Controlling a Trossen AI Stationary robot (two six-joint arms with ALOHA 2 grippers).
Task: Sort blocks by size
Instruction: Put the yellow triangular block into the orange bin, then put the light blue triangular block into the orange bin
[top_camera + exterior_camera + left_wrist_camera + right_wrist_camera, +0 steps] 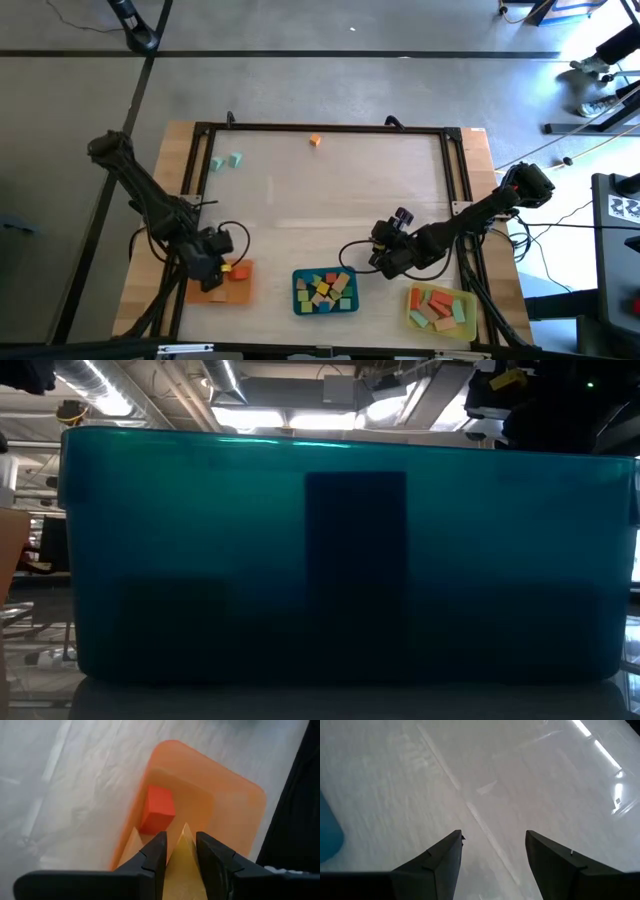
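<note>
My left gripper (220, 264) (180, 842) is shut on a yellow block (183, 862) over the orange tray (227, 805) (205, 291) at the table's near left. A red-orange block (159, 810) (240, 272) lies in that tray, just beyond the fingers. My right gripper (386, 262) (494, 837) hangs open above bare table, right of the teal tray (298, 292), with nothing between its fingers. Two mint blocks (226, 161) and a small orange block (315, 141) lie loose near the far edge. My left gripper pinches the yellow block between its two fingers, on two opposite sides (172, 857). The block's pointed end (185, 827) sticks out past the fingertips. The fingers slant steeply down over the orange tray. Whether the block touches the tray floor, I cannot tell.
The teal tray holds several mixed blocks (325, 288); its wall (340, 560) fills the low view. A yellow tray (414, 312) with several blocks stands at the near right. A black frame (320, 128) runs round the wooden table. The middle of the table is bare.
</note>
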